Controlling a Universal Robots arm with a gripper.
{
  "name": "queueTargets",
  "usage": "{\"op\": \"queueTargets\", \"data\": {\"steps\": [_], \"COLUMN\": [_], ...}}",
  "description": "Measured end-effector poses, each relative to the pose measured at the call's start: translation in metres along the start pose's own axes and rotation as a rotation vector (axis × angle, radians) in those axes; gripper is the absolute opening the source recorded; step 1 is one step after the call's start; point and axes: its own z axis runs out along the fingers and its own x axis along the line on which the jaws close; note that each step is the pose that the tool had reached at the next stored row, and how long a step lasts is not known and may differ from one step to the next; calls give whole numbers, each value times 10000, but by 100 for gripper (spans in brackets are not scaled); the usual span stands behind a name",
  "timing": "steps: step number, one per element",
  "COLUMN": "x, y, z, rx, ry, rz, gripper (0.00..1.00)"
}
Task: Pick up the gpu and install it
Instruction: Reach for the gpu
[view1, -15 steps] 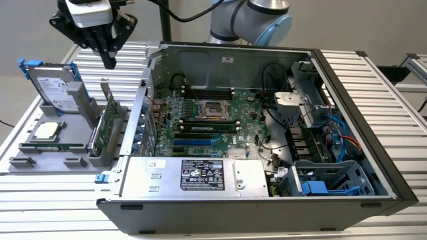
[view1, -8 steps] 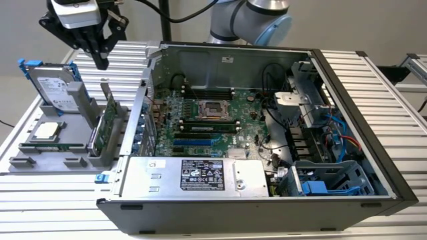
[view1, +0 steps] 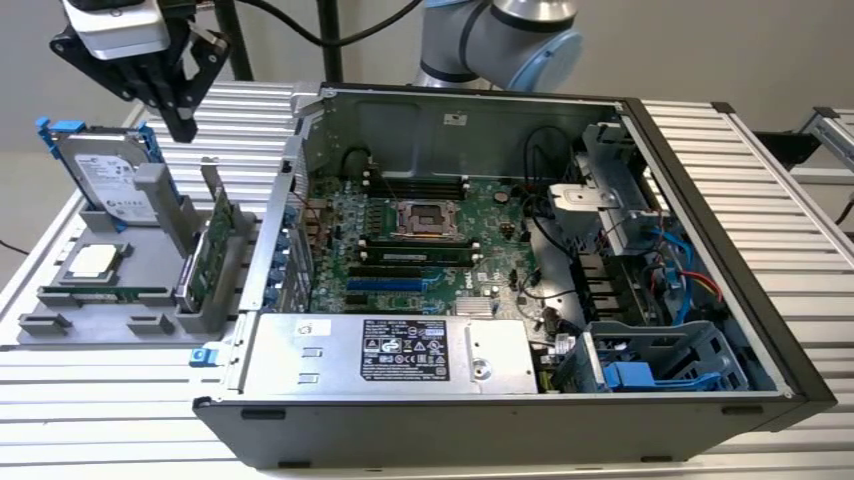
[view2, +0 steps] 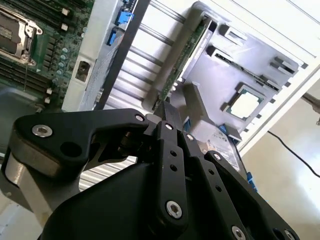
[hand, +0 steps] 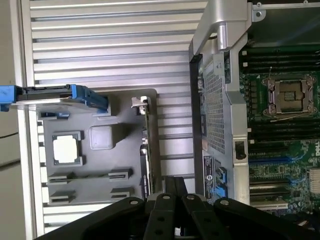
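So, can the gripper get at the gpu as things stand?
Probably yes. The gripper hangs above the tray, shut, and the gpu stands upright there with its top edge bare. The hard drive and the case wall stand to either side, apart from it; a grey post of the holder stands between the drive and the gpu.

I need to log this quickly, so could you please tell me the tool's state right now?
Tool: closed, holding nothing, just above the gpu.

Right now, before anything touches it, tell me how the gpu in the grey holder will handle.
The gpu is a thin circuit board, so probably stiff and light. Standing on edge in the grey holder, it may tip if nudged sideways. Its bare board face is likely fragile.
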Motion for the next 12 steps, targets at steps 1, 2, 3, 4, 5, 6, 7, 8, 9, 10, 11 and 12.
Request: {"op": "queueTargets", "data": {"steps": [1,2,3,4,5,6,7,8,9,10,11,12], "x": [21,42,63,82,104,125,146,167,188,209,230,248], "y": [-6,-12,-17,-23,-28,-33,-39,-43,-48,-52,-56,-61], "z": [0,-1,-2,-2,-3,-4,-5,-5,-6,-7,-7,-7], "rx": [-1,-1,-2,-2,-2,-3,-3,-3,-4,-4,-5,-5], "ry": [0,0,-1,0,0,0,0,0,0,1,0,0], "rz": [0,0,0,-1,0,0,-1,0,-1,0,0,0], "gripper": [0,0,0,0,0,0,0,0,0,0,0,0]}}
